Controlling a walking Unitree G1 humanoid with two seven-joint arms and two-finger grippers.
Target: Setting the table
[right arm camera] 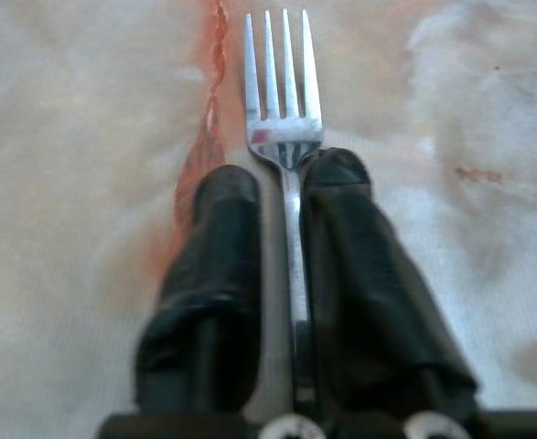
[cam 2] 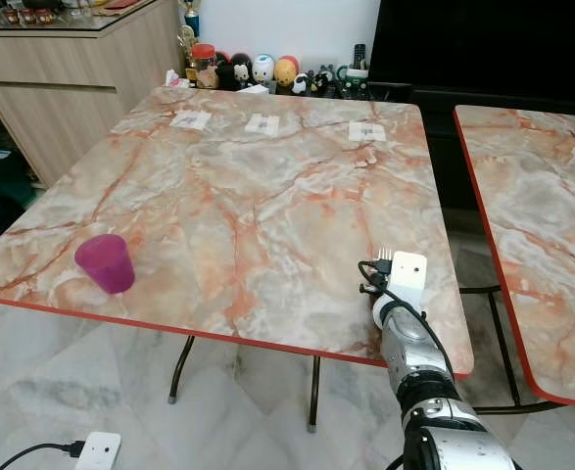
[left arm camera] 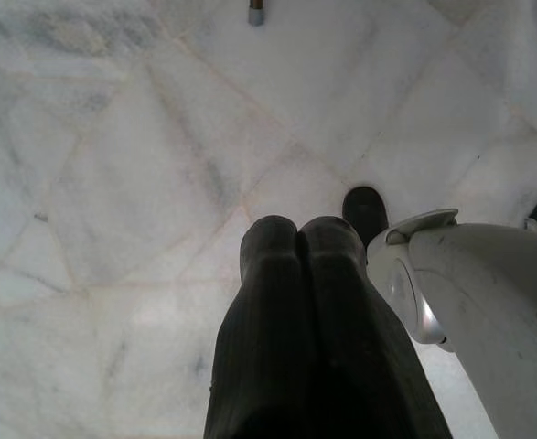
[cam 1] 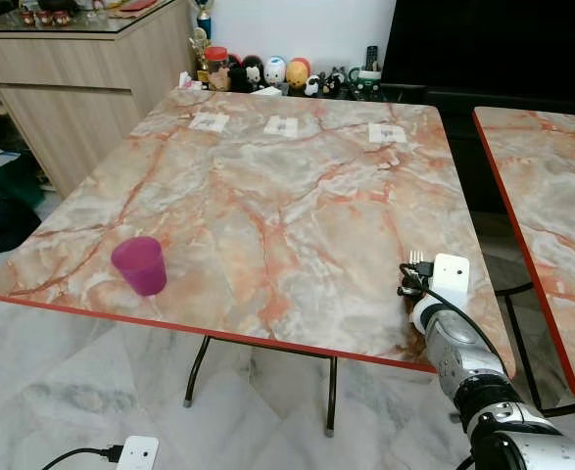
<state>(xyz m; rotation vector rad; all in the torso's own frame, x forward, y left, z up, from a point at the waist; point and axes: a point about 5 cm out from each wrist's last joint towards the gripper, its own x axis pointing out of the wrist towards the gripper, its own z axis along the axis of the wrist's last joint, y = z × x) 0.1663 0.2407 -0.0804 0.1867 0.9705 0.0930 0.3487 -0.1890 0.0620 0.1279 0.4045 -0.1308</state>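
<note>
Honestly the risk here is the fork (right arm camera: 284, 110) sliding or twisting out: it's thin, smooth, shiny metal, and the right gripper (right arm camera: 282, 187) has its jaws open around just the narrow handle, tines poking forward, low over the marbled glossy counter (cam 1: 267, 196) at lower right of frame. A hard set-down could skid it. Pink plastic cup (cam 1: 139, 264) sits lower left. Left gripper (left arm camera: 297, 242) hangs closed over the floor.

No text, label, brand, number or sign can be read. The three white cards (cam 1: 280, 126) at the far side of the table (cam 1: 267, 215) are too small to make out.
</note>
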